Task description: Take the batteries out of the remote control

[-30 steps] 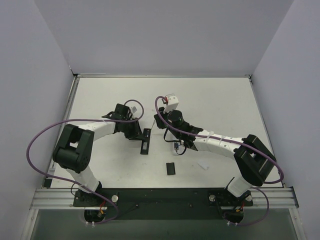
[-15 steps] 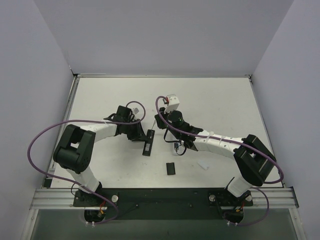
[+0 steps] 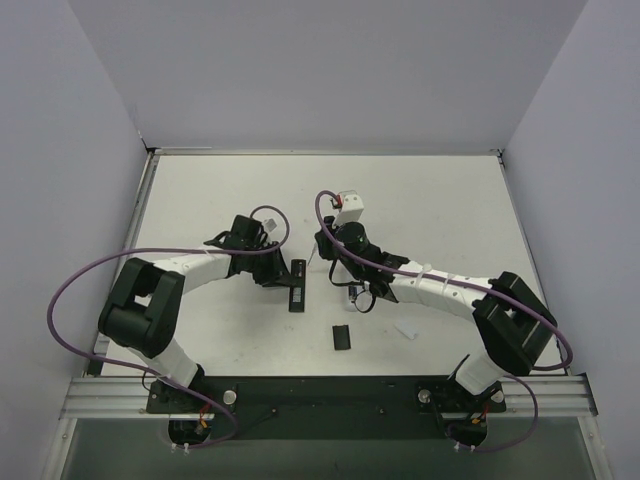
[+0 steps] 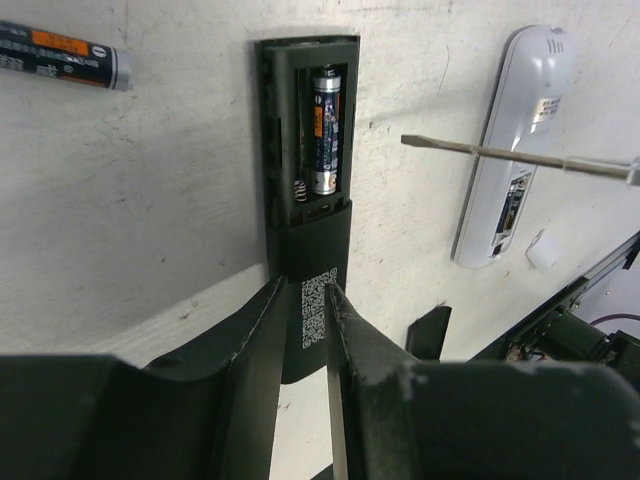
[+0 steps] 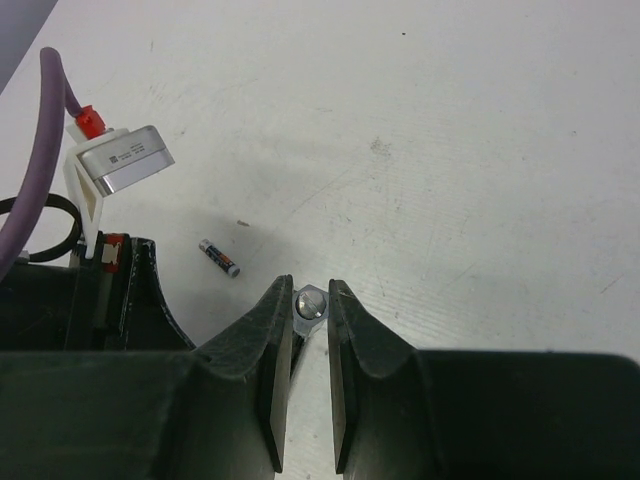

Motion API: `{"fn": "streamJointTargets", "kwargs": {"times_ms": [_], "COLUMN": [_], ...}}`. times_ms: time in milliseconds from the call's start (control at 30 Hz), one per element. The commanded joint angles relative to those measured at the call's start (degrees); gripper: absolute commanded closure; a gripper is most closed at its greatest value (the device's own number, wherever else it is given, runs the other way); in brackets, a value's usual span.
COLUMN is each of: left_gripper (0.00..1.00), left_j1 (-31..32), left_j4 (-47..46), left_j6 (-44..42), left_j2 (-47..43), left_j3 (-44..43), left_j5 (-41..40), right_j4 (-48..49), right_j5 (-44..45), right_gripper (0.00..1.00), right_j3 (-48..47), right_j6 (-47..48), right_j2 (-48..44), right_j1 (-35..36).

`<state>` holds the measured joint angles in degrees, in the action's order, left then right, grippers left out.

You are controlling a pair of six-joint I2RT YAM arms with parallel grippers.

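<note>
White surface under grey walls, and we're halfway: the black remote lies with its back open, one battery out on the surface beside it, the other battery sitting in its slot. Now the left tool reaches in low, part open just over the remote's middle, while the right tool pinches a thin stick whose tip points across toward that slot.
</note>
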<state>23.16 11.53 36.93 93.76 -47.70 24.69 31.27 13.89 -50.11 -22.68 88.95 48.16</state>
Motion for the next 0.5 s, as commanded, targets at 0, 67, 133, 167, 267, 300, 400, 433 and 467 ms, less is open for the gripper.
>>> {"fn": "streamJointTargets", "kwargs": {"times_ms": [0, 67, 133, 167, 267, 300, 400, 433, 467], "left_gripper": [0.68, 0.68, 0.69, 0.69, 0.69, 0.69, 0.69, 0.69, 0.7], "left_j1": [-1.71, -2.58, -2.85, -2.94, -2.94, -3.03, -3.12, -3.12, -3.12], "left_j4": [0.95, 1.39, 1.3, 1.48, 1.39, 1.22, 0.25, -0.1, -0.19], "left_j6": [-0.45, -0.8, -1.15, -1.42, -1.77, -1.68, -1.42, -1.51, -1.51], "left_j2": [-2.18, -1.65, -0.33, 0.11, 1.95, 2.65, 3.89, 4.15, 4.5], "left_j3": [-5.2, -6.61, -8.1, -8.54, -9.25, -9.16, -8.72, -8.29, -8.2], "left_j5": [-2.45, -2.98, -2.63, -2.45, -2.63, -2.54, -1.75, -1.66, -1.4], "right_j4": [3.8, 5.28, 6.08, 6.44, 6.88, 6.88, 6.53, 6.35, 6.35], "right_j5": [-0.44, -0.79, -0.71, -0.45, 0.17, 0.17, 0.43, 0.78, 0.87], "right_gripper": [1.0, 1.0, 1.0, 1.0, 1.0, 1.0, 1.0, 1.0, 1.0], "right_j3": [0.54, 0.54, 0.45, 0.27, 0.1, -0.08, -0.6, -0.69, -0.69], "right_j6": [-0.61, -0.62, -0.61, -0.61, -1.05, -1.23, -1.23, -1.06, -1.14], "right_j2": [-1.67, -0.97, 0.17, 0.44, 1.32, 1.4, 1.84, 2.28, 2.28], "right_j1": [0.44, 0.62, 0.62, 0.7, 0.88, 0.88, 1.32, 1.41, 1.5]}}
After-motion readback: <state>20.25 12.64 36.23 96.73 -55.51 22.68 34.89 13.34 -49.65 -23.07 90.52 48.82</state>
